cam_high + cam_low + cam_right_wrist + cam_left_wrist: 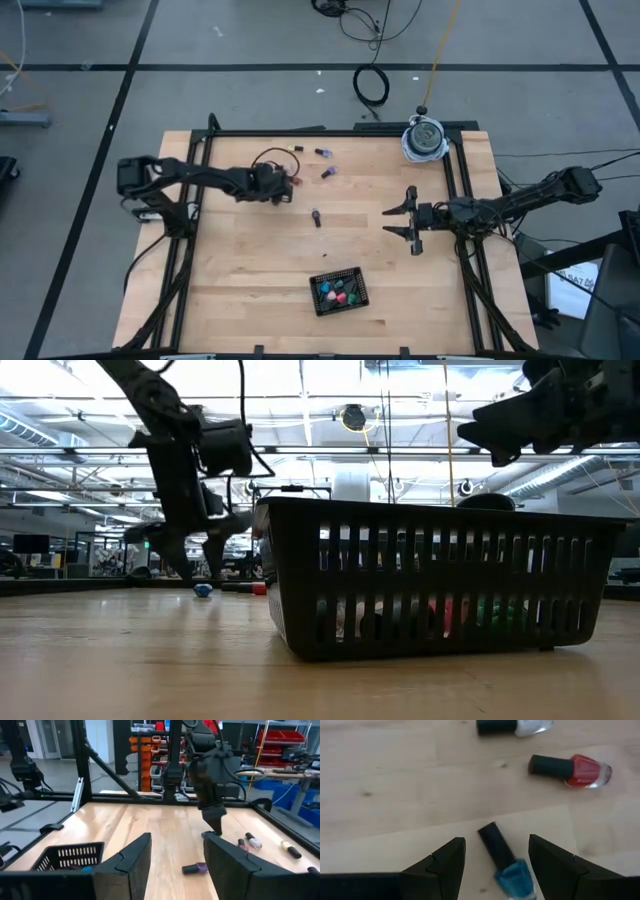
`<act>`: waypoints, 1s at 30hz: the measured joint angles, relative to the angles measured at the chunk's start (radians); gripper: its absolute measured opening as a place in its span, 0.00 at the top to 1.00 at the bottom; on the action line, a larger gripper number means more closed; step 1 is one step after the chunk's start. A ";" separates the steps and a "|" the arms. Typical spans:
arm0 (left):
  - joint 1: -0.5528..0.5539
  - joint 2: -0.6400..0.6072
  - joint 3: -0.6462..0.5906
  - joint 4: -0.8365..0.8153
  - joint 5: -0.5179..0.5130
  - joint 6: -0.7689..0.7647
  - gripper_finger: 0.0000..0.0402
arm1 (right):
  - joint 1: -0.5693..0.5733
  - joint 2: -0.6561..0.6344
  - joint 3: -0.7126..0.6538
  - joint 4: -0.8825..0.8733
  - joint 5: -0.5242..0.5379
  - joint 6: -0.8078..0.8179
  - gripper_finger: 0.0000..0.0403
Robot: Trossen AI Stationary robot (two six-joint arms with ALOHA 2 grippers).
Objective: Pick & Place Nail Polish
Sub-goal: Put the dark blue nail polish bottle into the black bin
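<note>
The left gripper [496, 862] is lowered to the wooden table [240, 270], fingers spread, straddling a blue nail polish bottle with a black cap [506, 864] lying flat and ungrasped. A red bottle [570, 769] lies nearby. The right gripper [405, 223] hovers spread apart, empty, beyond the black mesh basket [338, 290] containing several bottles.

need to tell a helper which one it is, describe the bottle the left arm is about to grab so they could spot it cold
Start at the left gripper, hanging open over the back-left part of the wooden table. Between its two dark fingers lies a blue nail polish bottle on its side, black cap pointing away from the gripper. The red bottle and the pale one lie farther off, outside the fingers; only this one is blue.
</note>
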 joint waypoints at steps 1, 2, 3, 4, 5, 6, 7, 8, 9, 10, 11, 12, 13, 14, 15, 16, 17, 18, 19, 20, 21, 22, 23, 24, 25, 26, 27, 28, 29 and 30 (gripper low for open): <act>0.010 0.010 0.000 0.000 0.008 -0.003 0.47 | 0.000 0.000 0.000 0.001 0.000 0.006 0.58; 0.020 0.019 0.000 -0.001 0.010 -0.005 0.47 | 0.000 0.000 0.000 0.002 0.000 0.009 0.58; 0.030 0.029 0.000 0.001 0.010 -0.006 0.47 | 0.000 0.000 0.000 0.003 0.000 0.006 0.58; 0.040 0.036 0.000 0.005 0.010 -0.003 0.47 | 0.000 0.000 0.000 0.005 0.000 -0.004 0.58; 0.048 0.045 0.000 0.015 0.009 0.001 0.47 | 0.000 0.000 0.000 0.008 0.000 -0.013 0.58; 0.058 0.053 0.000 0.024 0.009 0.001 0.47 | 0.000 0.000 0.000 0.011 0.000 -0.023 0.58; 0.067 0.063 0.000 0.031 0.015 0.002 0.47 | 0.000 0.000 0.000 0.014 0.000 -0.030 0.58; 0.073 0.072 0.000 0.038 0.018 0.008 0.47 | 0.000 0.000 0.000 0.018 0.000 -0.033 0.58; 0.078 0.081 0.001 0.046 0.019 0.016 0.47 | 0.000 0.000 0.000 0.023 0.000 -0.034 0.58; 0.082 0.088 0.002 0.053 0.020 0.030 0.47 | 0.000 0.000 0.000 0.025 0.000 -0.034 0.58; 0.085 0.097 0.002 0.060 0.022 0.044 0.47 | 0.000 0.000 0.000 0.026 0.000 -0.034 0.58; 0.086 0.104 0.003 0.065 0.022 0.055 0.47 | 0.000 0.000 0.000 0.025 0.000 -0.034 0.58; 0.086 0.111 0.003 0.067 0.027 0.060 0.47 | 0.000 0.000 0.000 0.023 0.000 -0.033 0.58; 0.084 0.114 0.003 0.067 0.032 0.061 0.47 | 0.000 0.000 0.000 0.019 0.000 -0.031 0.58; 0.080 0.115 0.003 0.065 0.034 0.064 0.47 | 0.000 0.000 0.000 0.018 0.000 -0.031 0.58; 0.075 0.115 0.002 0.063 0.032 0.079 0.47 | 0.000 0.000 0.000 0.016 0.000 -0.030 0.58; 0.070 0.116 0.002 0.062 0.029 0.103 0.47 | 0.000 0.000 0.000 0.013 0.000 -0.030 0.58; 0.064 0.116 0.001 0.064 0.027 0.127 0.47 | 0.000 0.000 0.000 0.007 0.000 -0.030 0.58; 0.059 0.115 0.001 0.069 0.029 0.161 0.47 | 0.000 0.000 0.000 0.002 0.000 -0.030 0.58; 0.054 0.111 0.001 0.071 0.028 0.203 0.47 | 0.000 0.000 0.000 -0.003 0.000 -0.027 0.58; 0.050 0.111 0.001 0.075 0.016 0.253 0.47 | 0.000 0.000 0.000 -0.004 0.000 -0.022 0.58; 0.050 0.110 0.001 0.080 0.006 0.304 0.47 | 0.000 0.000 0.000 -0.004 0.000 -0.018 0.58; 0.050 0.103 0.004 0.079 0.000 0.355 0.47 | 0.000 0.000 0.000 -0.004 0.000 -0.017 0.58; 0.054 0.098 0.008 0.074 -0.004 0.399 0.47 | 0.000 0.000 0.000 -0.004 0.000 -0.014 0.58; 0.059 0.096 0.015 0.069 -0.010 0.443 0.47 | 0.000 0.000 0.000 -0.004 0.000 -0.011 0.58; 0.064 0.090 0.027 0.065 -0.003 0.495 0.47 | 0.000 0.000 0.000 -0.004 0.000 -0.010 0.58; 0.070 0.077 0.037 0.053 0.009 0.553 0.47 | 0.000 0.000 0.000 -0.004 0.000 -0.010 0.58; 0.074 0.061 0.049 0.037 0.013 0.621 0.47 | 0.000 0.000 0.000 -0.004 0.000 -0.010 0.58; 0.076 0.047 0.063 0.038 0.026 0.692 0.47 | 0.000 0.000 0.000 -0.004 0.001 -0.010 0.58; 0.077 0.034 0.076 0.040 0.034 0.759 0.47 | 0.000 0.000 0.000 -0.004 0.001 -0.010 0.58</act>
